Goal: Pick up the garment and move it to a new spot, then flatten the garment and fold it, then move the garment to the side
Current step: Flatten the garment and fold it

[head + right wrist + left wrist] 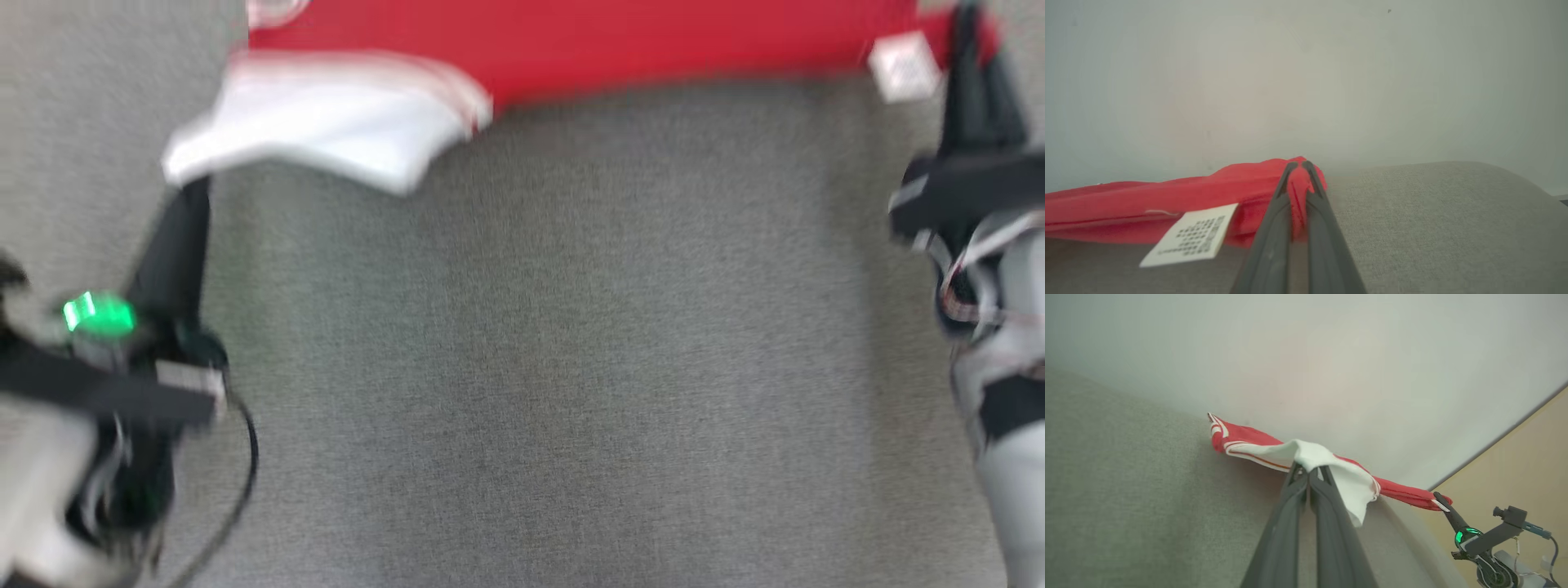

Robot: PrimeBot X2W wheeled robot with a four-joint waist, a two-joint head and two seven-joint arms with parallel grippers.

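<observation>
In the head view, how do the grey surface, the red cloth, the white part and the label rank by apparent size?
Largest to smallest:
1. grey surface
2. red cloth, cut off by the top edge of the view, so partly unseen
3. white part
4. label

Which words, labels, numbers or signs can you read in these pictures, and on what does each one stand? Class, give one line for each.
White tag on the red garment, right wrist view: rows of small dark print, too blurred to read.
The same tag, head view: a white blur, nothing legible.
No other word, brand, number or sign can be read on the garment or the grey surface.
</observation>
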